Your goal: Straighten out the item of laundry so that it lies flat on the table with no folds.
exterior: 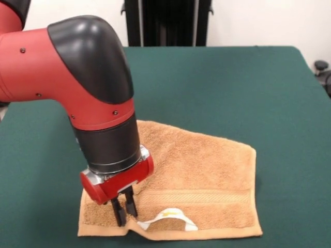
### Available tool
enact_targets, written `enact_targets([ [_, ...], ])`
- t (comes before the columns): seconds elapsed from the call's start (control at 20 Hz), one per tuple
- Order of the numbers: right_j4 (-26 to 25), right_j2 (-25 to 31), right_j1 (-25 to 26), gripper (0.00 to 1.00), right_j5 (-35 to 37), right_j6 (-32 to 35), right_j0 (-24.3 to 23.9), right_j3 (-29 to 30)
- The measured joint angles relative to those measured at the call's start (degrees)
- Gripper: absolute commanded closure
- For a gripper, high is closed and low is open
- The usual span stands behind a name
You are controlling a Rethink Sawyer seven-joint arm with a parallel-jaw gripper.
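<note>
Pressing down at the near left corner of a tan-orange towel (196,170), the robot's two black fingers (118,212) stand close together with only a narrow gap between them, their tips sunk into or touching the terry pile; whether any cloth is pinched between them cannot be told from the front view. Just beside the fingers, toward the right of the picture, the towel's near edge is turned up in a small fold, baring a white label (173,216) with a yellow mark on it. Above the fingers sits the red gripper body, then a black cylindrical wrist, then the red and black arm (77,67), which enters from the upper left and hides the towel's far left part. A woven band (201,198) runs across the towel parallel to its near edge, passing behind the fingers. The rest of the towel lies spread and mostly flat, its far edge slanting down toward the right corner. It rests on the dark green table (248,88), near the front edge and about midway between left and right, with bare green cloth stretching well beyond it to the far side and right.
</note>
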Motion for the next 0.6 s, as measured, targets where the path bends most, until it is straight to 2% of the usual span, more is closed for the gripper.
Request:
enact_targets([
  [0.6, 0.1, 0.0, 0.2, 1.00, 2.8, -4.5, 0.3, -5.4],
])
